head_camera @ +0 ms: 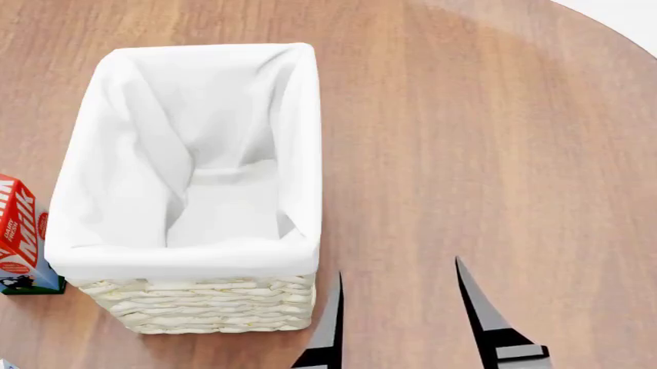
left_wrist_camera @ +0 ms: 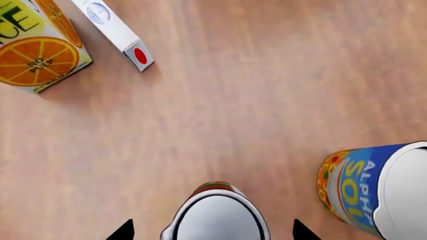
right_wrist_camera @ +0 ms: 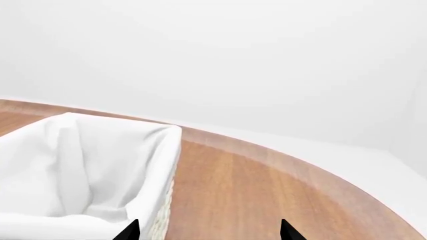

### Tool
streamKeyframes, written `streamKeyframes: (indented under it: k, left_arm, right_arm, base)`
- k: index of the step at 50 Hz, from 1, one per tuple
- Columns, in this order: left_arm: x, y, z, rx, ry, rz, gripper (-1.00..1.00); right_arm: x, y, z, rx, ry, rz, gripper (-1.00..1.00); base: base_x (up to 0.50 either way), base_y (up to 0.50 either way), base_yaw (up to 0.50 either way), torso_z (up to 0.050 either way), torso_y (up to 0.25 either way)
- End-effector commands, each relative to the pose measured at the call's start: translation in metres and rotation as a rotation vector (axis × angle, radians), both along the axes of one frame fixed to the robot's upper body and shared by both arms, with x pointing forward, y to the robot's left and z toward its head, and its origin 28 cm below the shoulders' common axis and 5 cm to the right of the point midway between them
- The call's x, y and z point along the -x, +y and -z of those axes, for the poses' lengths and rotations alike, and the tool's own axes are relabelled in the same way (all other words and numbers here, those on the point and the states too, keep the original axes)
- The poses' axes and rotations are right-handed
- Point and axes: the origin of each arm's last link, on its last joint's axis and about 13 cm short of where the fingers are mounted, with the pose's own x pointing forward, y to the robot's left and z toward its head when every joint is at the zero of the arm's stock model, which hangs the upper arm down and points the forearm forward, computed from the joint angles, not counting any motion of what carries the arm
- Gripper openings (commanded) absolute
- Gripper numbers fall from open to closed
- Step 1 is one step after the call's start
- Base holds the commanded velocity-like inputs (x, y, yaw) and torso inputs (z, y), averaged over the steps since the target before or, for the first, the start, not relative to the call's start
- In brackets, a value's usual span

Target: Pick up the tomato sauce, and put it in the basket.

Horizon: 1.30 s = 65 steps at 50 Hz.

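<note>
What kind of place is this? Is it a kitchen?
Maybe a kitchen or dining table: a round wooden table holds groceries, such as a soup can, an orange juice carton and a lined basket.

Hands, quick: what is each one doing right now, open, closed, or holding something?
Left hand: open, fingertips either side of the tomato sauce, not clamped.
Right hand: open, holding nothing, beside the basket.

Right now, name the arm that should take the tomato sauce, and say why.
Left. The left gripper is open astride the tomato sauce, fingertips either side of its silver top. The right gripper hangs open beside the basket, holding nothing, no can near.
</note>
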Motion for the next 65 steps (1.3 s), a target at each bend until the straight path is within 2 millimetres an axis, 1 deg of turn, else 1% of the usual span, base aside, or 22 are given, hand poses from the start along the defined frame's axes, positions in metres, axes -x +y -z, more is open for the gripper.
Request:
streamKeyframes:
  k: [1,15,25,40,41,57,65]
  left_arm:
    - [-0.003,0.001,0.007,-0.001,0.009,-0.005,1.00]
    - [-0.011,-0.001,0.016,-0.006,0.015,-0.002,1.00]
    - [-0.011,0.000,0.023,-0.009,0.027,-0.001,1.00]
    - [-0.008,-0.001,0.027,-0.012,0.040,0.002,1.00]
    - [-0.008,0.000,0.027,-0.013,0.038,-0.001,-1.00]
    - [-0.005,-0.001,0.018,-0.020,0.010,0.007,-1.00]
    - [-0.005,-0.001,0.002,-0.012,-0.026,0.006,-1.00]
  right_arm:
    - [-0.001,0.000,0.001,0.000,0.001,-0.001,1.00]
    - [0.000,-0.001,0.001,-0.003,0.001,0.000,1.00]
    - [0.000,0.000,0.001,-0.001,0.001,0.000,1.00]
    - [0.000,0.000,0.000,-0.001,0.001,-0.001,1.00]
    - [0.000,0.000,0.001,-0.001,0.001,-0.001,1.00]
    - [-0.002,0.001,0.002,0.002,0.005,-0.006,1.00]
    - [-0.002,0.001,0.003,0.001,0.007,-0.007,1.00]
  base:
    - [0.00,0.00,0.00,0.000,0.000]
    - [0.00,0.00,0.00,0.000,0.000]
    - [0.00,0.00,0.00,0.000,0.000]
    - [0.00,0.00,0.00,0.000,0.000]
    - [0.00,0.00,0.00,0.000,0.000]
    - [0.00,0.00,0.00,0.000,0.000]
    - [0.00,0.00,0.00,0.000,0.000]
